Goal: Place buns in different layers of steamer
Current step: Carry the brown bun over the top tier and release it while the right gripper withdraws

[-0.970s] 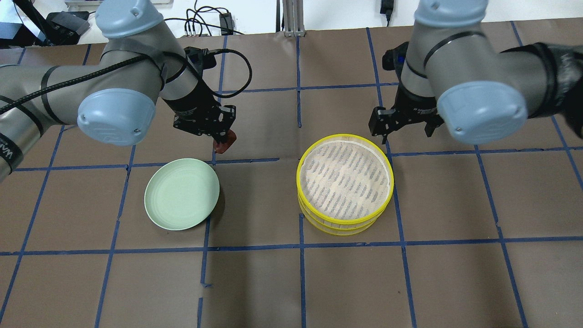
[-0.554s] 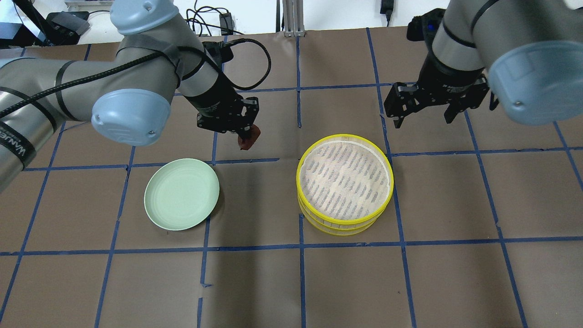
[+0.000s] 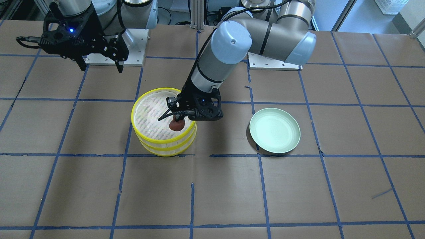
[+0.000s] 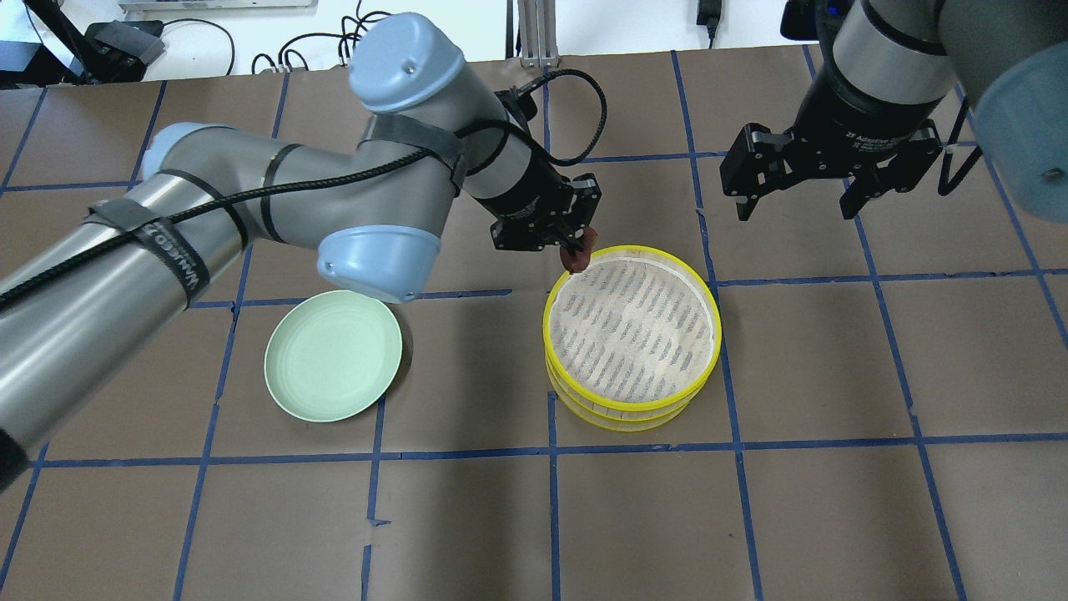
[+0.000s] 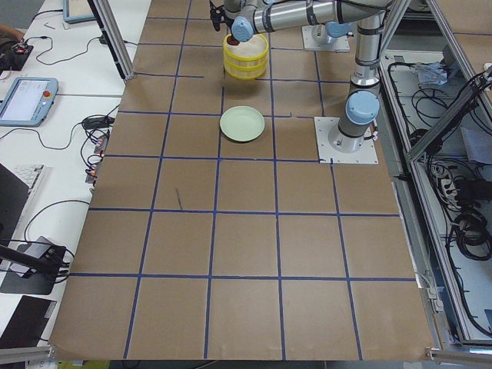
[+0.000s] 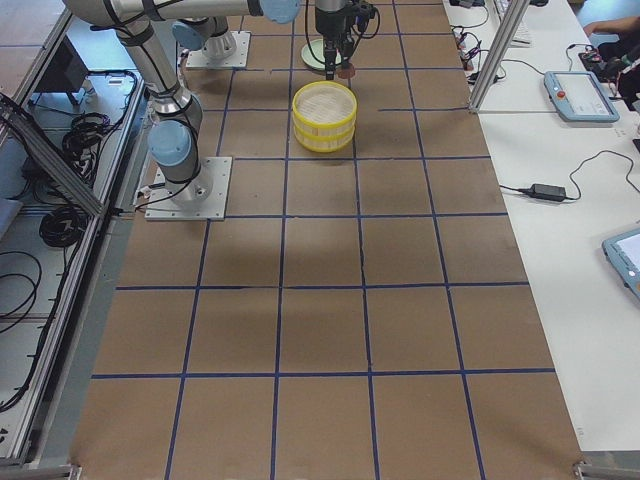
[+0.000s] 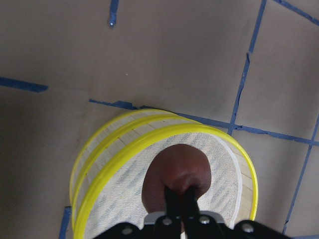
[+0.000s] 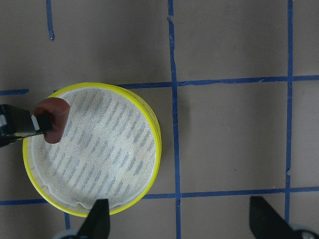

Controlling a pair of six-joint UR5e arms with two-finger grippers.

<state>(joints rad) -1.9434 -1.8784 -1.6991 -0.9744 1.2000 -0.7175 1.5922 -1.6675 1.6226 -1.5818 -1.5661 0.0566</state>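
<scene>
— If let go right now, could hit the yellow rim and bounce out. Left gripper (image 4: 574,244) shut tight on the brown bun (image 4: 580,260), up over the edge of the top tray (image 4: 642,334), on the side nearer the plate (image 4: 332,355).

— Why so risky?

— Hanging too close to the rim. Looks a bit more inside from the wrist view, but close all the same. Round and shiny too, so likely to roll.

— Anything else to fear?

— Pushing down too hard. Could squash the bun, or shove the top tray off the bottom tray (image 4: 622,420). Only stacked, not fixed, by the look of it.

— And the right gripper (image 4: 795,210)?

— Wide open, holding nothing, up past the trays and well apart. No bump likely from there.

— And the white bun?

— Nowhere to be seen. Maybe hidden in the bottom tray, maybe not; cannot tell. If not down there, wrong to call the job nearly done.

— Best thing to do?

— Move in past the rim, go low, then open slowly. Might stick to a finger too, so lift away gently.
</scene>
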